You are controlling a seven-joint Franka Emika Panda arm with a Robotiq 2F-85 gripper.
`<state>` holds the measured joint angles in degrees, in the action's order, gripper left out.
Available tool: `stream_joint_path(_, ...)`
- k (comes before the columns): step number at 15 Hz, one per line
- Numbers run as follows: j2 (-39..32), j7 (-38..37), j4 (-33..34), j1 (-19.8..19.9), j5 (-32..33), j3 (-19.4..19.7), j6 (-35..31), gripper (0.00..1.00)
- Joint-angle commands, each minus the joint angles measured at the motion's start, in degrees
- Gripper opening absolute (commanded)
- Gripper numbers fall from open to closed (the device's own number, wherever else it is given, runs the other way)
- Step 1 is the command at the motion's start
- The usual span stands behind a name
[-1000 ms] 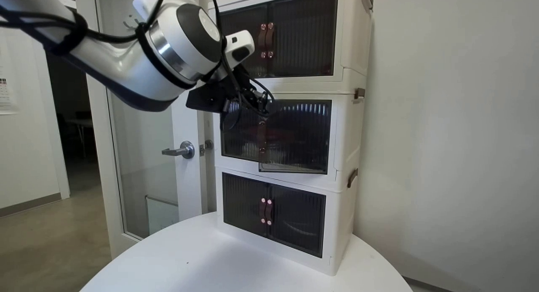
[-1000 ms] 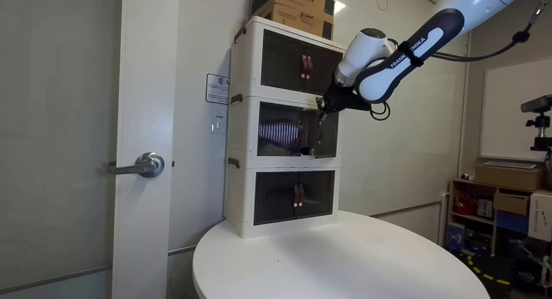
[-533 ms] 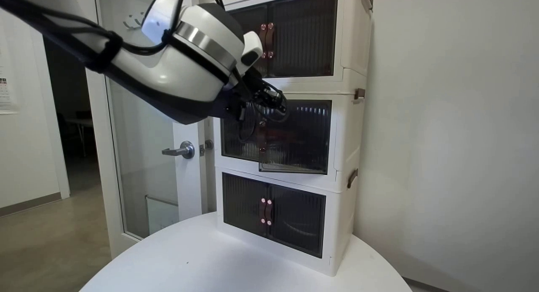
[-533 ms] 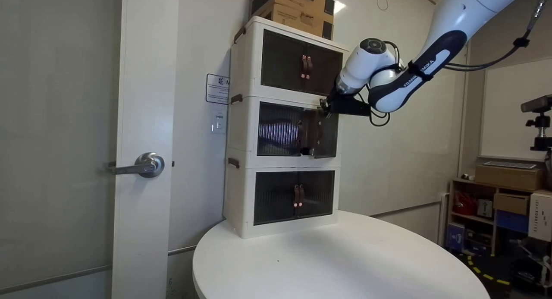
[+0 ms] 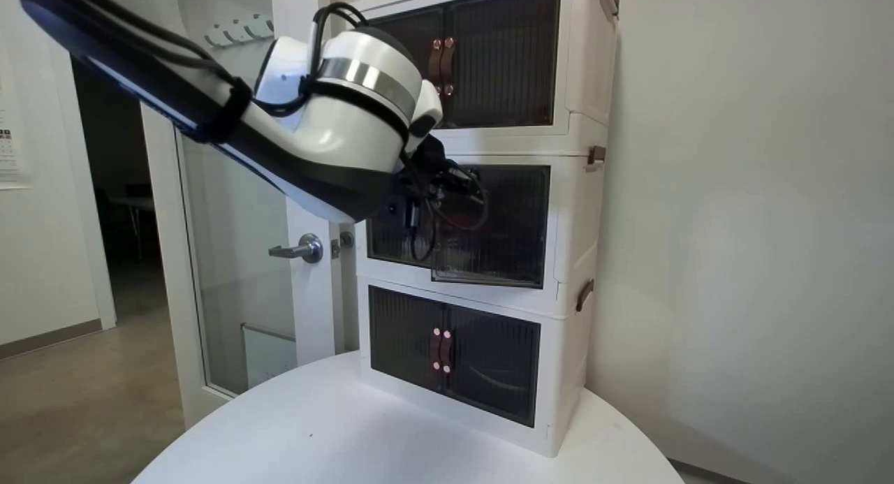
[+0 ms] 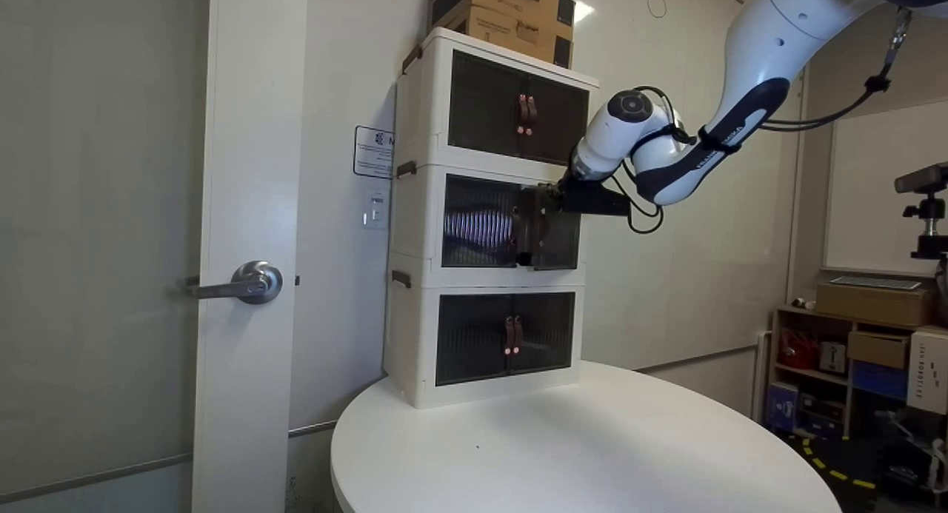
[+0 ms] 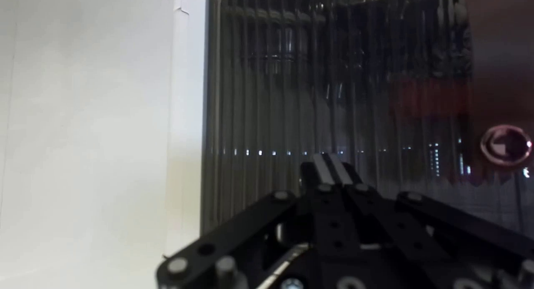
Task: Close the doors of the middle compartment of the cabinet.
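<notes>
The white cabinet [image 5: 576,211] has three stacked compartments with dark ribbed doors. In the middle one, the right door [image 5: 496,246] stands slightly ajar, its free edge forward of the frame. It also shows in an exterior view [image 6: 563,239], with a narrow gap beside it. The left door [image 6: 478,220] looks shut. My gripper [image 7: 332,170] is shut and empty, its tips in front of the ajar door's ribbed panel [image 7: 258,114]; I cannot tell if they touch. The door's brown handle [image 7: 500,64] with a pink rivet lies right of the tips. The gripper shows in both exterior views [image 5: 471,184] [image 6: 549,193].
The upper doors [image 6: 485,102] and lower doors [image 6: 474,339] are shut. The cabinet stands on a round white table [image 6: 592,454]. Cardboard boxes [image 6: 511,21] sit on top. A room door with a lever handle [image 5: 297,248] is near the cabinet.
My arm has turned at the wrist and the gripper has moved up against or close to the ajar door. The door's free edge has swung slightly inward, and its gap is narrower.
</notes>
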<state>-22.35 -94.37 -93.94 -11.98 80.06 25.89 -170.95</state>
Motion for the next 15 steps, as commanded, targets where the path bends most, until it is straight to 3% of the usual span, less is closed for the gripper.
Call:
stream_joint_path(1,-3.47,-8.84,4.43,-1.76,7.66,2.06,0.95,0.00)
stream_joint_path(7,-7.22,-20.62,9.92,-2.13,17.66,1.16,4.16,0.00)
stream_joint_path(15,-11.52,-22.89,12.22,-2.95,20.94,0.18,9.86,0.00)
